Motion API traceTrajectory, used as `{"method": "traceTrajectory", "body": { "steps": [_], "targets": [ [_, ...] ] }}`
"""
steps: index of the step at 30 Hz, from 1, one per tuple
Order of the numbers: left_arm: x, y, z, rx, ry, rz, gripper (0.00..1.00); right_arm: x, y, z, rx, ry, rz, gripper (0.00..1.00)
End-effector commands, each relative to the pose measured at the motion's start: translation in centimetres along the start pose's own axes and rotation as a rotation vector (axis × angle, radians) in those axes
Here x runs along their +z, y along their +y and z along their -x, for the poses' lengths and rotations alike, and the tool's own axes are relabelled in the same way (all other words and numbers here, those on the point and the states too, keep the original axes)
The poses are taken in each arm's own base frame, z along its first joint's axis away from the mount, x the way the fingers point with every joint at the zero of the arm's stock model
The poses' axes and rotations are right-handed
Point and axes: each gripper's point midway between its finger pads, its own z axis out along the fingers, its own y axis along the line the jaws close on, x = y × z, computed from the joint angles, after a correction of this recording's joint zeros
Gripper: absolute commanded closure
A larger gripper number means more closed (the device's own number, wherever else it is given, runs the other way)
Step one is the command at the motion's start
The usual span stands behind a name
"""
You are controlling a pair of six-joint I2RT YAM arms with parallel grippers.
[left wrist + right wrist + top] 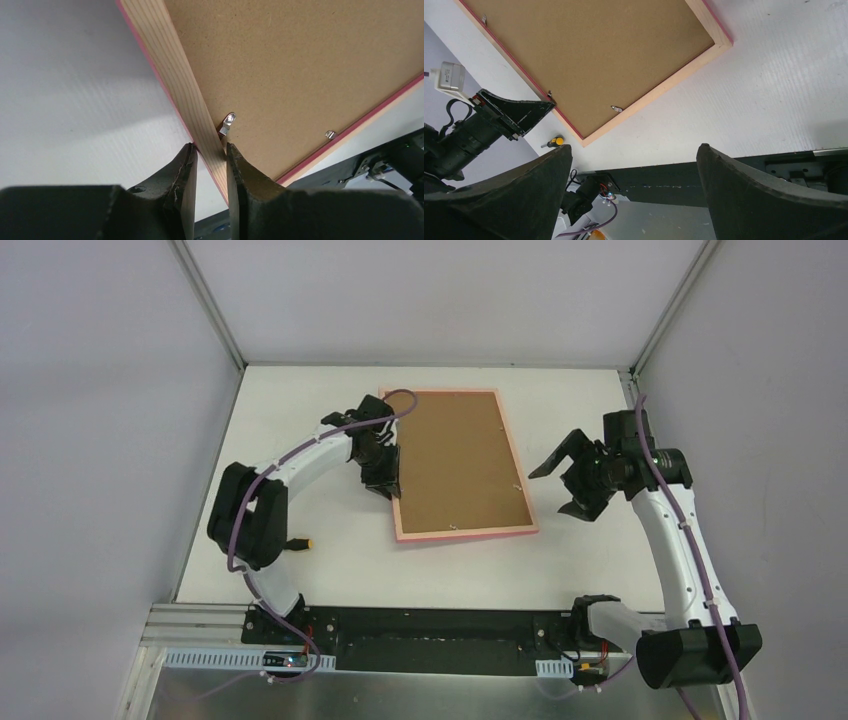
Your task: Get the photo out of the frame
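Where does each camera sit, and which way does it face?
Top external: above, behind the robot, looking down at the frame on the table; left arm, right arm show.
Left wrist: on the left arm, facing the frame's wooden rail, left gripper closed on it.
Right wrist: on the right arm, looking past the open right gripper at the frame's corner.
Both wrist views show the frame's brown back.

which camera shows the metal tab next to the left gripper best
Left wrist: the tab sits close up, right beside the left gripper clamping the frame. Right wrist shows it tiny and far off; the top view doesn't resolve it.
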Motion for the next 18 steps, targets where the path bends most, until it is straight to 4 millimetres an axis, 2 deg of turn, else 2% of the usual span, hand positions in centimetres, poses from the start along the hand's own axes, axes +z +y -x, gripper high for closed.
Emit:
{"method": "traceTrajectory", "body": {
  "steps": [1,5,12,18],
  "targets": [
    [0.1,-2.8,2.8,0.132,-0.064,-0.053,1.0,-0.1,-0.9,-0.7,0.003,-0.017,-0.016,0.01],
    [1.6,-3.1,4.1,0.169,-0.062,-0.021,1.0,0.1,-1.6,-1.1,0.001,-0.01,-0.031,0.01],
    [4.5,-1.2,5.2,0.234,-0.019,0.093,1.0,1.0,-1.9,-1.6,-0.031,0.028,-0.054,0.01],
    [5.9,-0.1,5.6,0.261,0.009,0.146,1.0,2.7,-1.8,-2.7,-0.105,0.101,-0.092,0.01]
  ]
}}
